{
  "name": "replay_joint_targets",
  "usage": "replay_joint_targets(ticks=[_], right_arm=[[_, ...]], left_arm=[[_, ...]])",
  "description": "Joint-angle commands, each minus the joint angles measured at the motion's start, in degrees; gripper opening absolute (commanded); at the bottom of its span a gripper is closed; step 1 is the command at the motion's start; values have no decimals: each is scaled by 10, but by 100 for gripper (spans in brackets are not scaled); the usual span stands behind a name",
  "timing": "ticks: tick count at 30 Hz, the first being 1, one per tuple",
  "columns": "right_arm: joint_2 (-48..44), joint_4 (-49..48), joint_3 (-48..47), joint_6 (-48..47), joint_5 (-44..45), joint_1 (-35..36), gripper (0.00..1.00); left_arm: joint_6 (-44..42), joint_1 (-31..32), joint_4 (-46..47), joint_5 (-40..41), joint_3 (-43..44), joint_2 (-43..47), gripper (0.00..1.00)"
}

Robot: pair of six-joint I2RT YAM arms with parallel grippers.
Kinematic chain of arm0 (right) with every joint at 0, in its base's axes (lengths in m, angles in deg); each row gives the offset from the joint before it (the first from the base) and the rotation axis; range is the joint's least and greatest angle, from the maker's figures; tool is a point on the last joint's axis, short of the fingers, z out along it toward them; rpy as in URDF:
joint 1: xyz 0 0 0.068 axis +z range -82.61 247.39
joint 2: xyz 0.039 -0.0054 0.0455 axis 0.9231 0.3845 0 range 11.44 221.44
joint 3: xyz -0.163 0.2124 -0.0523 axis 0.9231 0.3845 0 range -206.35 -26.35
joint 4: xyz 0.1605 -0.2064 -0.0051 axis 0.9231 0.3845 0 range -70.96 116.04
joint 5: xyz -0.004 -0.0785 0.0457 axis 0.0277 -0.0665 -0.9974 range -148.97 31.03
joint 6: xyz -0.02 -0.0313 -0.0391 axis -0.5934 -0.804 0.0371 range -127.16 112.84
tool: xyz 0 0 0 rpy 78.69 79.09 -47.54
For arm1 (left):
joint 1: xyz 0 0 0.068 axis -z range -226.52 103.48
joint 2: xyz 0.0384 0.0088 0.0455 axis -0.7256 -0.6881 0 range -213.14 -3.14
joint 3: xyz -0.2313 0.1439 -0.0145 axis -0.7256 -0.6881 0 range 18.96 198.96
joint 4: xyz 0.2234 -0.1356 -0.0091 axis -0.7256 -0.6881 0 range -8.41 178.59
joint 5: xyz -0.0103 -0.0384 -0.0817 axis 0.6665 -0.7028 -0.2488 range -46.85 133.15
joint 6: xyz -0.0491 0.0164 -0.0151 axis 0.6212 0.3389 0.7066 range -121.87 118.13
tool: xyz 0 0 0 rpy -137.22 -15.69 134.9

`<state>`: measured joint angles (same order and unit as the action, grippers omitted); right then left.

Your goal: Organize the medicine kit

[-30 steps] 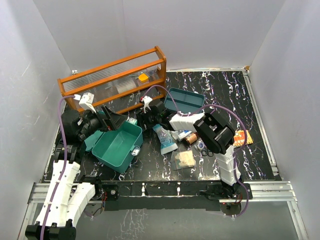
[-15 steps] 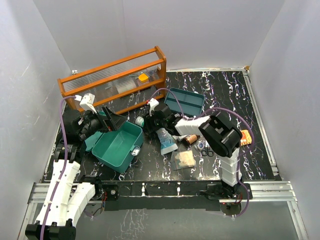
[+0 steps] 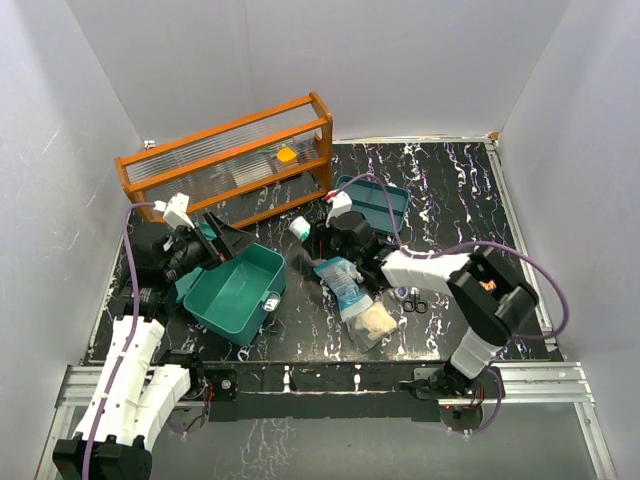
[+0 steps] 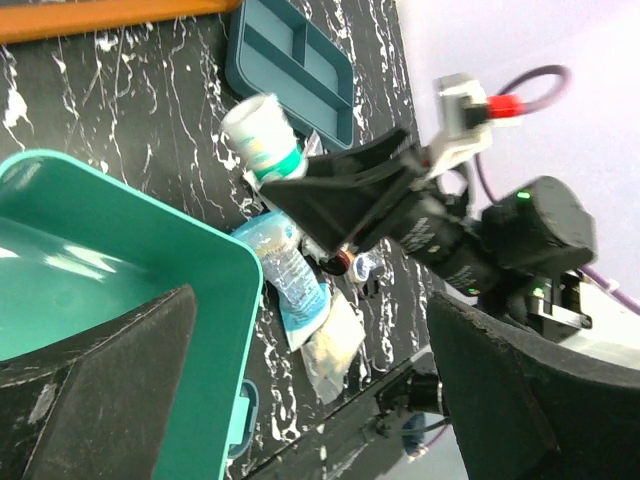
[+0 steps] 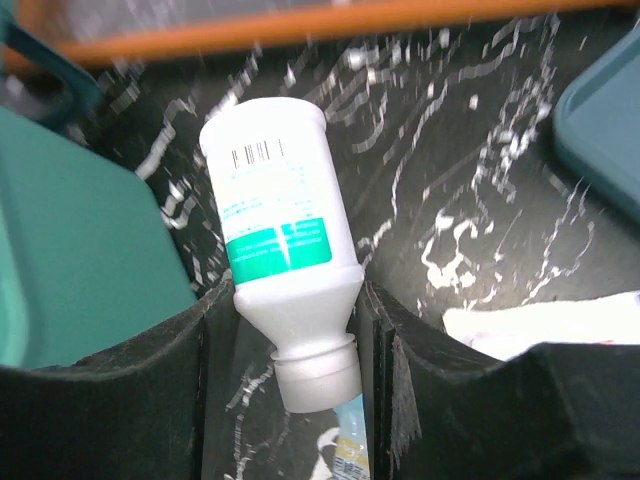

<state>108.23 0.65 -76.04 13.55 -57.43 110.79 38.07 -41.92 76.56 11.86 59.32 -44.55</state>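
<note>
The open teal medicine kit box (image 3: 235, 292) sits at the front left, its inside bare; it also shows in the left wrist view (image 4: 100, 270) and the right wrist view (image 5: 80, 230). Its teal tray insert (image 3: 375, 203) lies apart at the back middle, and appears in the left wrist view (image 4: 290, 65). My right gripper (image 3: 318, 236) is shut on the neck of a white bottle with a green label (image 3: 300, 228), held just right of the box's far corner (image 5: 280, 230). My left gripper (image 3: 228, 242) is open over the box's back rim (image 4: 310, 297).
An orange-brown wooden rack (image 3: 230, 155) with clear ribbed panels stands at the back left. A blue-white pouch (image 3: 342, 280), a beige packet (image 3: 372, 322) and small scissors (image 3: 410, 298) lie right of the box. White walls enclose the table.
My right arm has swung to the right, carrying the white bottle a little right and back from the box. The pouch and beige packet have shifted. The left arm has barely moved.
</note>
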Motion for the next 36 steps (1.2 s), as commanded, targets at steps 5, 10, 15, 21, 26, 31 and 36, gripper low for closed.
replay_joint_targets(ticks=[5, 10, 15, 21, 26, 31, 36], right_arm=[[-108, -44, -27, 89, -32, 1, 37], [-129, -37, -34, 161, -100, 12, 36], [-121, -32, -47, 212, -140, 34, 36], [-100, -32, -65, 229, -153, 60, 35], [-88, -19, -79, 227, -168, 63, 35], [-84, -11, -84, 227, -181, 64, 35], [-71, -12, -95, 229, -198, 63, 36]], left_arm=[[127, -3, 92, -43, -44, -5, 97], [154, 4, 122, -42, -54, -27, 92], [161, 48, 150, -5, -71, -43, 88], [165, 116, 147, 72, -75, -78, 81], [172, 123, 150, 115, -88, -63, 69], [174, 123, 155, 130, -101, -38, 56], [194, 123, 189, 108, -123, -35, 55]])
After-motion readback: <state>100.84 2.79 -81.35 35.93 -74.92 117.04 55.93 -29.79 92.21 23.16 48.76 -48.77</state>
